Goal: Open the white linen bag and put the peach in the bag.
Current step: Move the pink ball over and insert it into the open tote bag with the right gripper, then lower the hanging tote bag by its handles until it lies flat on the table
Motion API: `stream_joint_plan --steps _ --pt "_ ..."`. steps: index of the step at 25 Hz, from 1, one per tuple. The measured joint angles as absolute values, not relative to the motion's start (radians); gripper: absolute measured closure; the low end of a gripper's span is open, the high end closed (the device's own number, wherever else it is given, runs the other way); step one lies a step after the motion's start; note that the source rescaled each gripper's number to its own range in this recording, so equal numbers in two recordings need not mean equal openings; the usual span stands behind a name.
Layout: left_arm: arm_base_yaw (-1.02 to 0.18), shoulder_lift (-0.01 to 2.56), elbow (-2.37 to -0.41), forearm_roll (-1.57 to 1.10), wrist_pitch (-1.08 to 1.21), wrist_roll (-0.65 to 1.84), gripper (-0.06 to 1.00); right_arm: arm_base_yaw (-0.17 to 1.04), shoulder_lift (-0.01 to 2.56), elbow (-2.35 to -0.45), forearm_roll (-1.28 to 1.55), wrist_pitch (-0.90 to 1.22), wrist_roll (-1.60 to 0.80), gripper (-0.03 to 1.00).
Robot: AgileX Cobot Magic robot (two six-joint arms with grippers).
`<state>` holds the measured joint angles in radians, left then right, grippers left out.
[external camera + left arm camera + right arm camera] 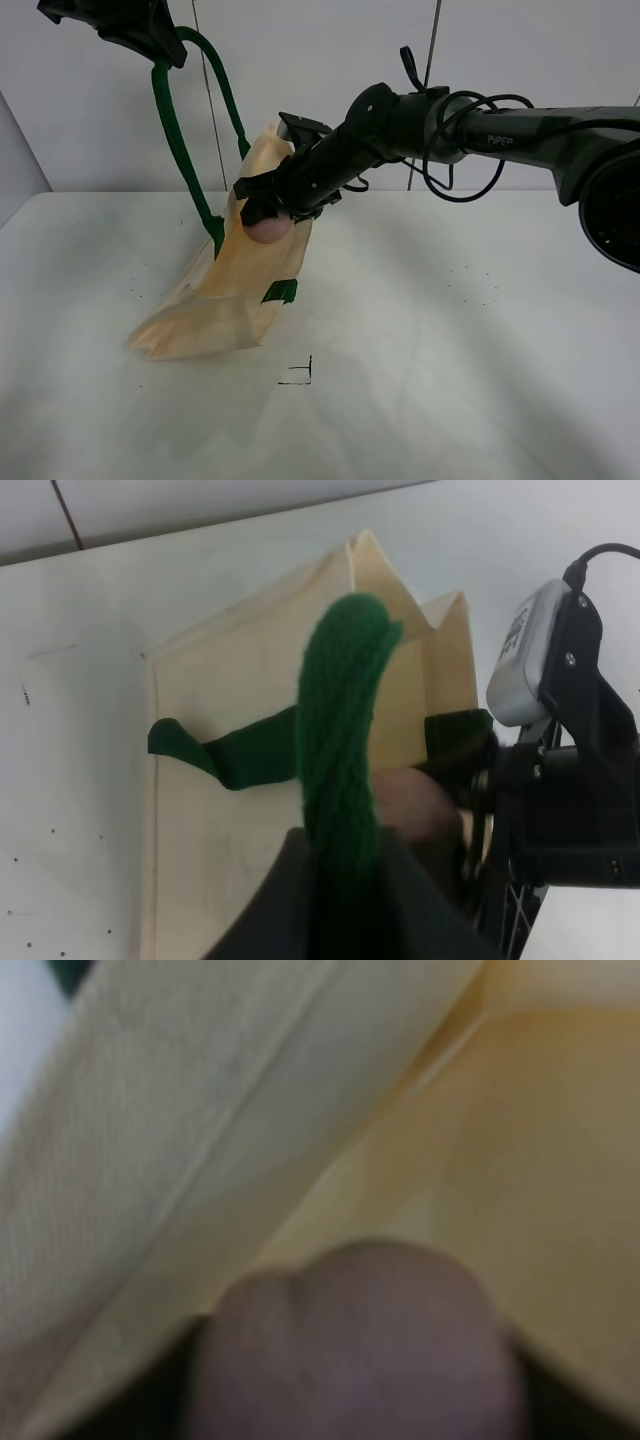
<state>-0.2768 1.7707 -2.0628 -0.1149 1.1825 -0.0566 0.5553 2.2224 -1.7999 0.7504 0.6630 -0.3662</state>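
Exterior high view: the left claw (150, 45) is closed on the green handle (180, 130) of the bag (225, 295). The bag hangs below this claw, with its lower end resting on the surface (450, 330). The right claw (268, 212) reaches across to the bag's upper edge and is closed around the peach (268, 232), which sits between its fingers, against the cloth and clear of the surface. Left wrist view: the handle (340, 730) is clamped between the left claw's dark fingers (270, 920) and runs straight out from them. Beyond it lies the bag (220, 680), with a second green strap (230, 760) across it. The peach (415, 800) shows just beside the handle, gripped by the black right claw (465, 800). Right wrist view: blurred. The peach (350, 1350) sits directly ahead of the right claw, with bag cloth (200, 1110) close around and beyond it. Whether the peach is fully inside the bag cannot be told.
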Motion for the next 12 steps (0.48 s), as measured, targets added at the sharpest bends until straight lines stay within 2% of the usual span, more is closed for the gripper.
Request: stream_joint_plan --steps 1,3,6,12 --pt "-0.277 1.771 -2.063 -0.115 1.182 -0.057 0.94 0.555 2.222 -1.8 0.748 0.663 -0.37 0.17" --pt "-0.277 1.771 -2.063 -0.115 1.182 -0.057 0.94 0.555 2.222 -1.803 0.728 0.667 -0.37 0.04" --pt "-0.277 1.771 -2.063 -0.115 1.182 -0.057 0.94 0.553 2.222 -1.833 0.655 0.725 -0.325 -0.02" --pt "-0.277 1.771 -2.063 -0.112 1.182 -0.057 0.94 0.522 2.221 -2.003 0.383 0.967 -0.11 -0.03"
